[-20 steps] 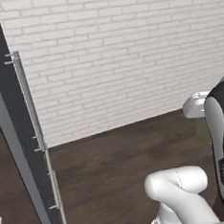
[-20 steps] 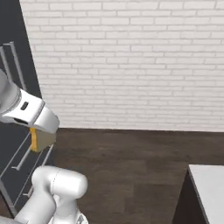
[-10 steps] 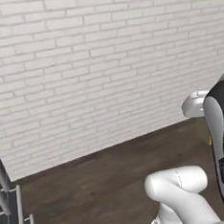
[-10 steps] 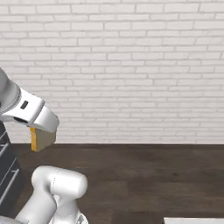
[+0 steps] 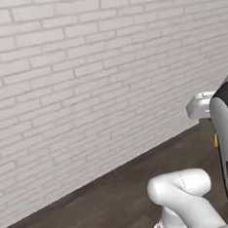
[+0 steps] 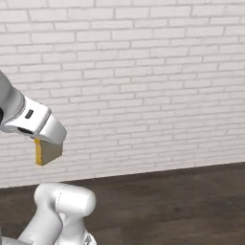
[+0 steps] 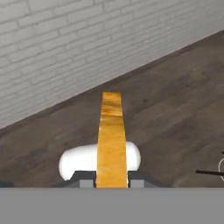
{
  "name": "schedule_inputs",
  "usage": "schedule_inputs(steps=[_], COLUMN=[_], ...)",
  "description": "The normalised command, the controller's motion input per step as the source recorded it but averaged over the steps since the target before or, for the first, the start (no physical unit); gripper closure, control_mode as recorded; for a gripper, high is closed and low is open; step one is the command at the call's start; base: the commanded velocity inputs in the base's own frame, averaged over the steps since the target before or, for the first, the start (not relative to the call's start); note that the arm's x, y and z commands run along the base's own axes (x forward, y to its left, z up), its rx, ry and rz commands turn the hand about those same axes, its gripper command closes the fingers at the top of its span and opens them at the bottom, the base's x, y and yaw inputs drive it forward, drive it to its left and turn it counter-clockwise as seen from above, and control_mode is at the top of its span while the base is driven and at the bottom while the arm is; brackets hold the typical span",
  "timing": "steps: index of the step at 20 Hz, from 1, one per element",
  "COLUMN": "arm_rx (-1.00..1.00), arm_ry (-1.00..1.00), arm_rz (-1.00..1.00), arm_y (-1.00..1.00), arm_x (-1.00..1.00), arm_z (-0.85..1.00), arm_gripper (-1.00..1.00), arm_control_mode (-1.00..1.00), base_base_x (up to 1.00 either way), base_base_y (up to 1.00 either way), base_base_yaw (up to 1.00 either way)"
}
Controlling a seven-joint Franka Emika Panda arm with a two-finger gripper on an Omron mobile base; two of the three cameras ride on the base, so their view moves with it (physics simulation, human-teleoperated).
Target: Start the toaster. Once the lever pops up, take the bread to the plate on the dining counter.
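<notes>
Left base view: white brick wall (image 5: 83,79), dark wood floor (image 5: 109,204).
Right base view: gripper (image 6: 44,146) carries bread (image 6: 47,152) aloft (tan slice under the hand).
Hand view: fingers (image 7: 86,178) clamped on the bread (image 7: 111,140), edge-on, above the floor (image 7: 175,113).

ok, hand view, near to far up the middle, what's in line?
Gripper shut on the bread, held edge-on → dark wood floor → white brick wall.

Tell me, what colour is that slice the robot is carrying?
Golden-orange with tan mottling: the thin square slice of toast, seen edge-on, shows best in the hand view.
</notes>
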Motion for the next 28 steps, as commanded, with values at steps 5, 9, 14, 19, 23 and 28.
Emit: schedule_inputs(steps=[5,9,14,19,23,28], arm_rx=[0.0,0.0,0.0,0.0,0.0,0.0], arm_ry=[0.0,0.0,0.0,0.0,0.0,0.0], arm_rz=[0.0,0.0,0.0,0.0,0.0,0.0], arm_y=[0.0,0.0,0.0,0.0,0.0,0.0], arm_x=[0.0,0.0,0.0,0.0,0.0,0.0], arm_z=[0.0,0.0,0.0,0.0,0.0,0.0], arm_gripper=[1.0,1.0,1.0,1.0,1.0,1.0], arm_control_mode=[1.0,1.0,1.0,1.0,1.0,1.0], base_base_x=[0.95,0.86,0.97,0.96,0.78,0.66], base_base_y=[0.0,0.0,0.0,0.0,0.0,0.0], base_base_yaw=[-0.51,-0.58,-0.55,-0.55,-0.61,-0.67])
